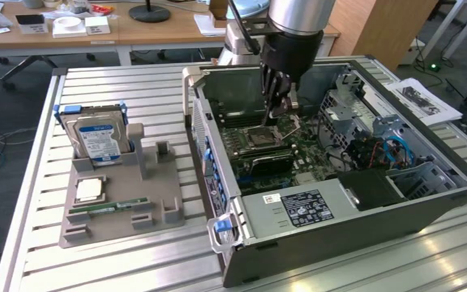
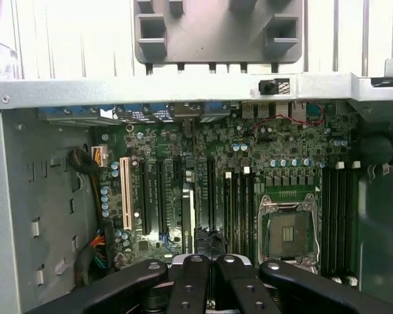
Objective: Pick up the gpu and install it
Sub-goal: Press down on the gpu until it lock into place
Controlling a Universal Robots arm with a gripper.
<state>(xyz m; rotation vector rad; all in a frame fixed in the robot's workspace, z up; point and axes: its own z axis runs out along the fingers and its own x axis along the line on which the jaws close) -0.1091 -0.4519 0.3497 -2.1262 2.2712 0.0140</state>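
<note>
Inside the open computer case [image 1: 428, 201], the gripper [image 1: 277, 108] was found pressed together above the motherboard [image 2: 203, 170]; the gpu [image 1: 267, 162] was seen seated below. Even downward pressure is judged advisable.

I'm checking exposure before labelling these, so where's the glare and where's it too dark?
Exterior view: bright glare on the slatted metal table nearest the camera; the computer case interior is dim around the black power supply. Wrist view: the table slats beyond the case rim look washed out, the motherboard evenly lit.
</note>
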